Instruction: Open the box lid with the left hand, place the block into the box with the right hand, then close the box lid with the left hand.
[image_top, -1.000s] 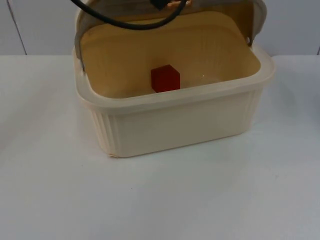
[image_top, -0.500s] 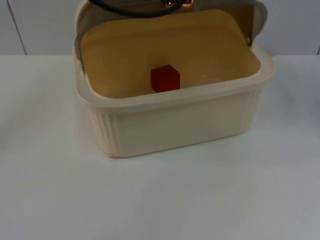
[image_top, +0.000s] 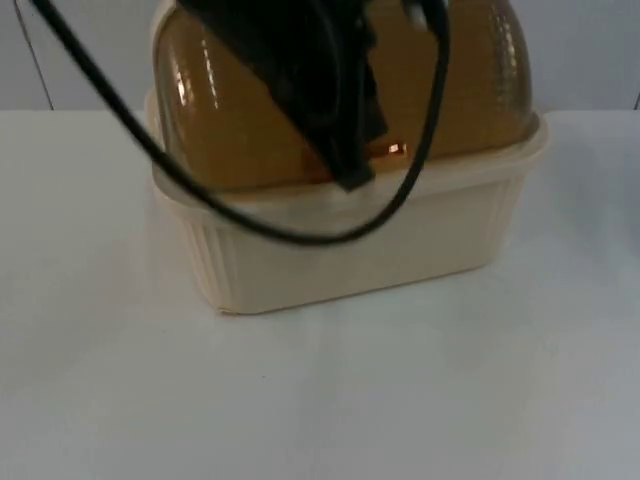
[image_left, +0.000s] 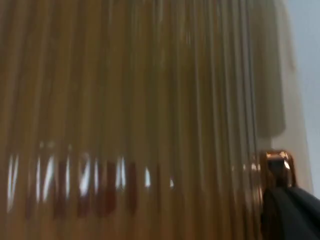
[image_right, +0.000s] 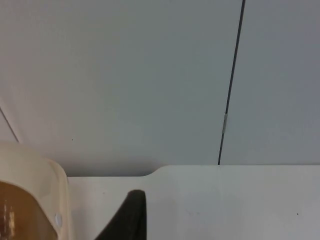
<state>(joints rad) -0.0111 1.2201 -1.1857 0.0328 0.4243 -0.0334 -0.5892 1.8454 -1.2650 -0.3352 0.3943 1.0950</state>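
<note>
Left tool (image_top: 350, 170), grip state indeterminate, is pressing amber lid (image_top: 470, 90) beneath it onto box (image_top: 350, 250); closing is nearly finishing.

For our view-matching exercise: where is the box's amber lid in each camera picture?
Top view: the amber lid, shut over the cream box, under the left gripper.
Left wrist view: its ribbed surface, close up.
Right wrist view: its edge, beside the right gripper's fingertip.
Shared landmark: the lid's copper knob, top and left wrist.

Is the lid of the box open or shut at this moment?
Shut, or nearly. The amber ribbed lid covers the cream box down to its front rim, with the left tool at the lid's front edge.
</note>
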